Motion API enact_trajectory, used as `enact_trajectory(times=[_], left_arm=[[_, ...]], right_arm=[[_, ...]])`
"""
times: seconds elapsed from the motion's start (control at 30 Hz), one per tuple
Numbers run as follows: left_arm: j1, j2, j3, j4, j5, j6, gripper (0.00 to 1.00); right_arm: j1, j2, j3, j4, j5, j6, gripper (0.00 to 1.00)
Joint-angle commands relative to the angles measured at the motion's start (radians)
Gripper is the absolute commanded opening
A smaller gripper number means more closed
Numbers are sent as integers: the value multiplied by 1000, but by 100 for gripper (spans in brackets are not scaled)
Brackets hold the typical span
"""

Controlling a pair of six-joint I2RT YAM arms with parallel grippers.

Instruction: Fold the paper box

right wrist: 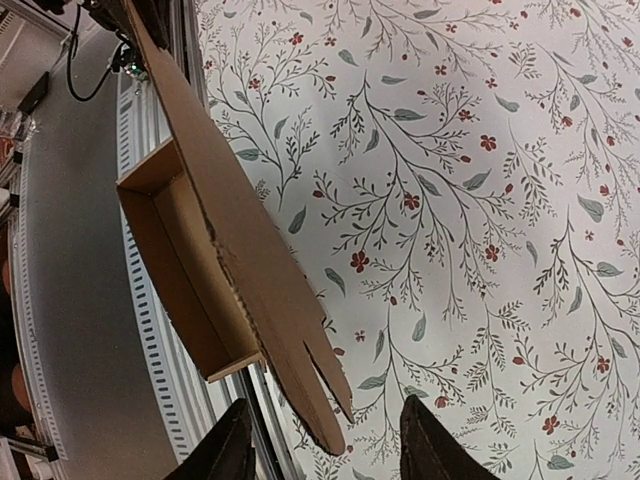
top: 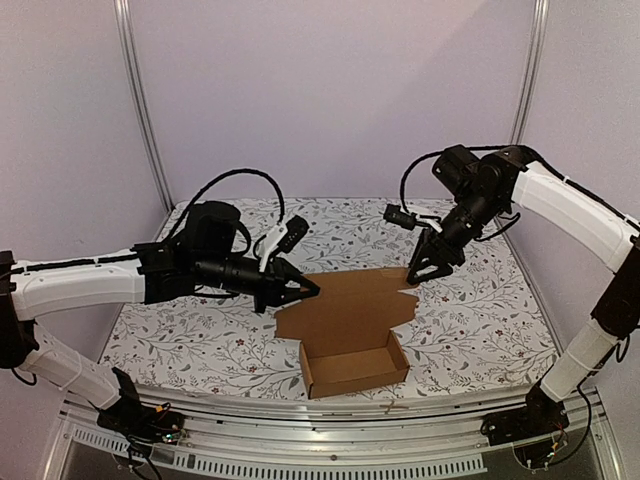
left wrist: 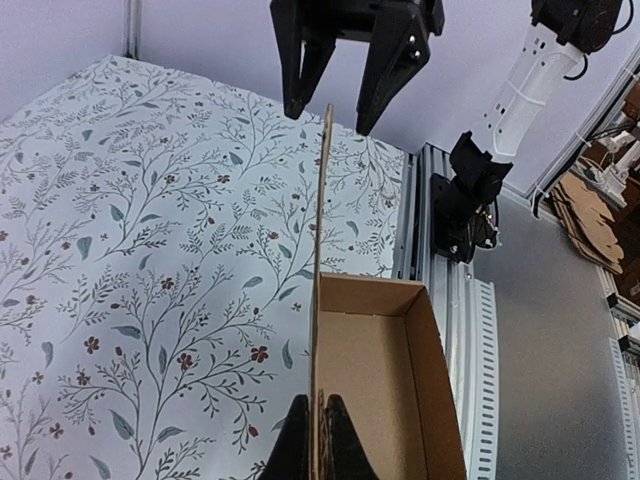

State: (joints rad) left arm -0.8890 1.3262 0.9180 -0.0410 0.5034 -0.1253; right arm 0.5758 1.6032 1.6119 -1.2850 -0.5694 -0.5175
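Box [top: 350, 375] sits on the table [top: 200, 340] by the near edge, long axis left to right, its tray empty. Its flap [top: 345, 305] is lifted between the arms. Left gripper [top: 300, 290] is clenched on the flap's left edge. Right gripper [top: 420, 270] stands spread astride the flap's right end, gripping nothing.
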Motion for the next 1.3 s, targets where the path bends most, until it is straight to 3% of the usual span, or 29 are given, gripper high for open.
enact_trajectory(times=[0.0,0.13,0.27,0.4,0.57,0.7,0.8,0.87,1.0,1.17,1.27], left_arm=[[2,-21,-13,24,-19,-8,0],[2,-23,-16,24,-37,-14,0],[2,-20,-24,94,-63,-38,0],[-37,14,-55,241,-172,-95,0],[-110,84,-12,277,-542,-150,0],[-120,85,-49,360,-644,-204,0],[-121,89,-68,386,-644,-210,0],[-120,91,-69,380,-610,-194,0],[-114,62,-45,280,-523,-105,0],[-41,-42,-11,-10,-261,31,0],[15,-106,-9,-113,-93,80,0]], right_arm=[[30,29,15,26,32,8,39],[29,40,19,57,85,46,11],[37,50,19,100,139,94,0],[42,72,41,167,206,225,0],[48,141,130,187,315,391,1],[49,158,129,204,327,473,0],[49,157,114,219,261,503,0],[47,157,115,215,214,501,6],[-1,144,186,118,149,396,27],[-178,99,288,-86,0,152,42],[-237,42,203,-41,54,8,46]])
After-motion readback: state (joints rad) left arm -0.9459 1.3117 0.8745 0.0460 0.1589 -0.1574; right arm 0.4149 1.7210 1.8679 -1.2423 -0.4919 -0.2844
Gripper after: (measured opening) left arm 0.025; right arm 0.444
